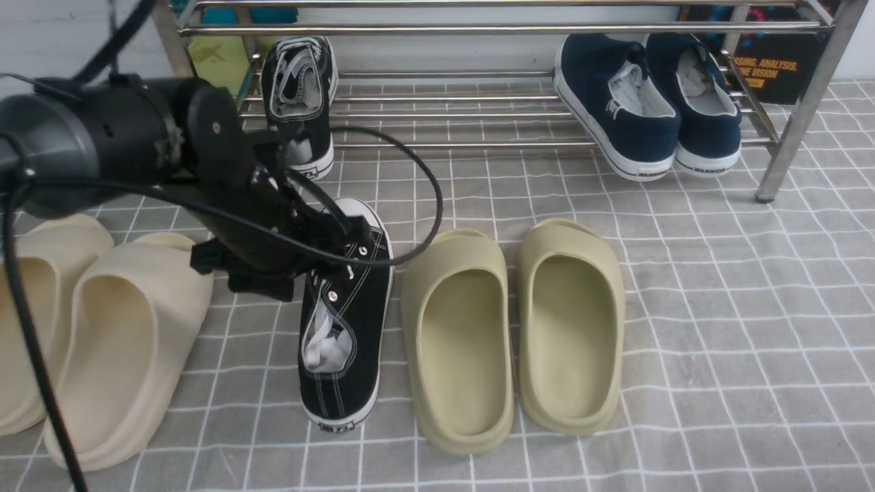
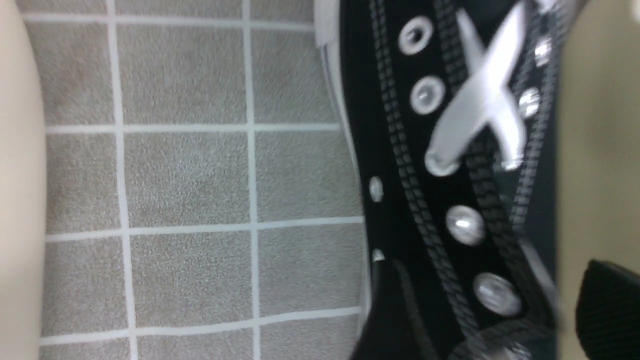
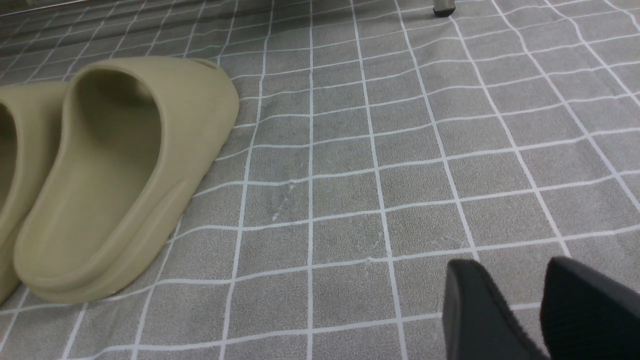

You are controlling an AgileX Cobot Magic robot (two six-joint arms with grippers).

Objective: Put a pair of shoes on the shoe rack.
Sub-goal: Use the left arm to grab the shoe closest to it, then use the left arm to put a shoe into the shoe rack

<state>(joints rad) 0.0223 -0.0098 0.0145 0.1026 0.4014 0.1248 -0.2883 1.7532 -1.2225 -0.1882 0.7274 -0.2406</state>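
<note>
One black canvas sneaker [image 1: 345, 321] with a white toe cap lies on the checked floor cloth, toe towards the shoe rack [image 1: 478, 29]. The other sneaker [image 1: 301, 96] of the pair of shoes rests on the rack's lower bars at the left. My left gripper [image 1: 335, 256] hovers over the floor sneaker's laced part. In the left wrist view that sneaker [image 2: 440, 200] fills the right side, and the left gripper [image 2: 490, 270] is open, one finger on each side of the upper. My right gripper [image 3: 507, 267] is open over bare cloth and is out of the front view.
Navy slip-on sneakers [image 1: 642, 102] sit on the rack's lower bars at the right. Two olive slides [image 1: 513, 328] lie right of the floor sneaker, and cream slides [image 1: 102, 328] lie to its left. A rack leg [image 1: 800, 116] stands at the far right.
</note>
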